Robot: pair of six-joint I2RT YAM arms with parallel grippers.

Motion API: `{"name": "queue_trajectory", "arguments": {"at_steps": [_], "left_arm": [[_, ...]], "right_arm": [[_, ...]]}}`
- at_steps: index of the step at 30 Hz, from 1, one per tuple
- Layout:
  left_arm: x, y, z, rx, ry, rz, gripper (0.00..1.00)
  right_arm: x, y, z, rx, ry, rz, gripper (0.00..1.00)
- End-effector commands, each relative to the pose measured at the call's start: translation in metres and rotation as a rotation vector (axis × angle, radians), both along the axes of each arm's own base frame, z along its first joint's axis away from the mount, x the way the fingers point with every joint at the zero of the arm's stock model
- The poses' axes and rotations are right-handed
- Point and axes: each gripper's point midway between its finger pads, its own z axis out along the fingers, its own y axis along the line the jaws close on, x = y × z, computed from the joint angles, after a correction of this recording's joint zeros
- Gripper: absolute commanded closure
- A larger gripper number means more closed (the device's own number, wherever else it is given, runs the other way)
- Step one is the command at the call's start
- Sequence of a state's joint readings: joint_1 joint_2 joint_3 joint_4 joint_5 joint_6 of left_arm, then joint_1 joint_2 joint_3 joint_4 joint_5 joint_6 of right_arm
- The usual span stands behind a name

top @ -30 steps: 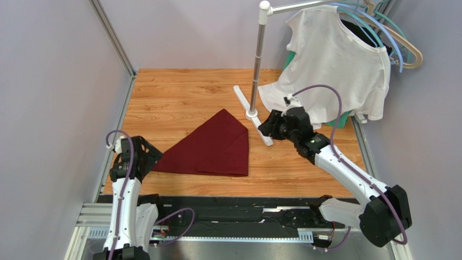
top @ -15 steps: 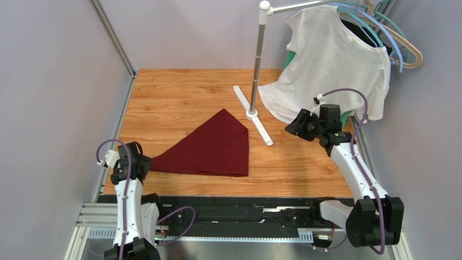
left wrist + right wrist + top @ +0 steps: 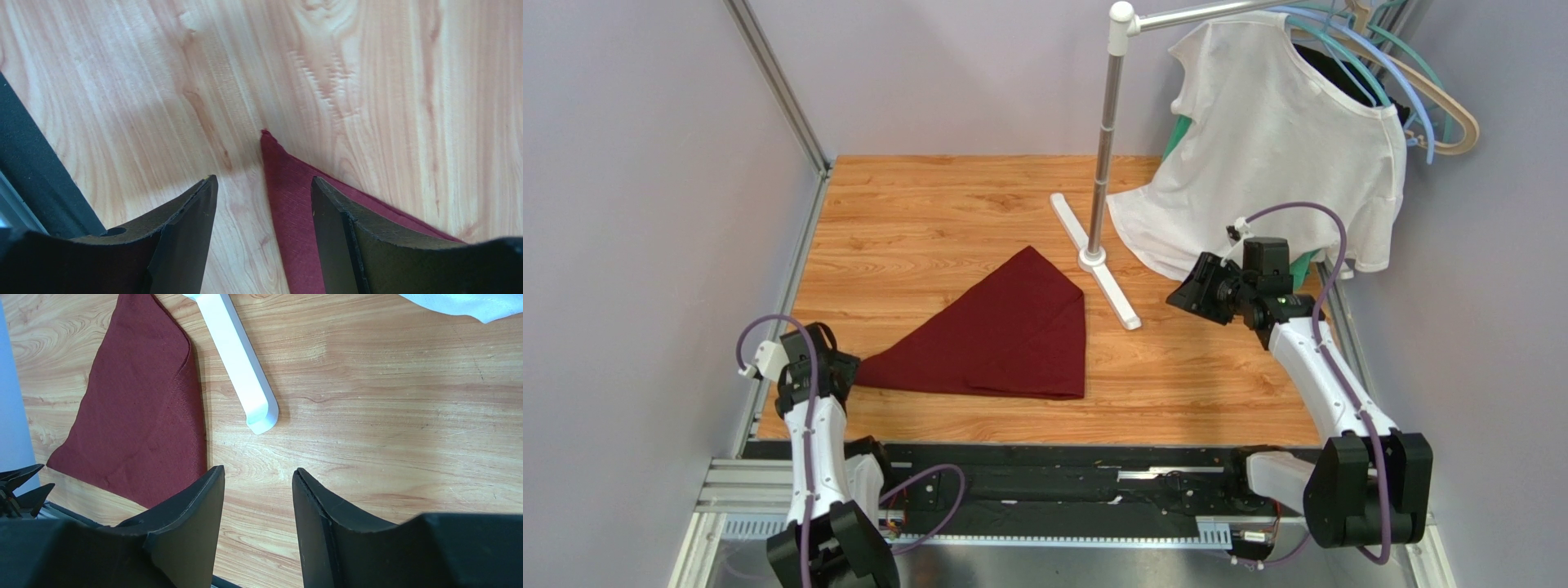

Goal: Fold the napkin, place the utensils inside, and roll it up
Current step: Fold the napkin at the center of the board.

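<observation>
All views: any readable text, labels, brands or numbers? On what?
None readable in any view.
The napkin is plain.
The shirt shows no print on the side that faces the camera.
The stand and the table carry no marks.
The left pincer and the right pincer show no label on their fingers.

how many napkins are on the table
1: the dark red napkin, folded into a triangle, lies on the table left of the stand, its left tip by the left gripper. The hanging T-shirt could hide another.
</observation>
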State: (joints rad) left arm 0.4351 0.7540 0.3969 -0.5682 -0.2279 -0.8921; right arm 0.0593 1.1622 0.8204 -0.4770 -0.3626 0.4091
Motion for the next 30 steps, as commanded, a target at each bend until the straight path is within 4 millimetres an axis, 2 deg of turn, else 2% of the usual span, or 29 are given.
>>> {"name": "queue_trajectory", "arguments": {"at_steps": [1,6,8,13,30], "left_arm": [[0.004,0.007,-0.001,-0.001,-0.032,0.009,0.34],[-0.002,0.008,-0.005,-0.01,-0.022,0.042,0.35],[-0.002,0.007,-0.008,-0.025,-0.015,0.042,0.4],[-0.005,0.009,-0.014,-0.054,0.007,0.062,0.43],[-0.003,0.016,-0.017,-0.063,0.072,0.052,0.45]], "right_arm": [[0.007,0.001,0.016,0.001,-0.053,0.02,0.52],[0.007,0.0,0.013,0.002,-0.049,0.02,0.52],[0.006,0.001,0.013,0.003,-0.047,0.023,0.52],[0.007,0.001,0.012,0.004,-0.047,0.024,0.52],[0.008,0.001,0.01,0.009,-0.043,0.021,0.52]]}}
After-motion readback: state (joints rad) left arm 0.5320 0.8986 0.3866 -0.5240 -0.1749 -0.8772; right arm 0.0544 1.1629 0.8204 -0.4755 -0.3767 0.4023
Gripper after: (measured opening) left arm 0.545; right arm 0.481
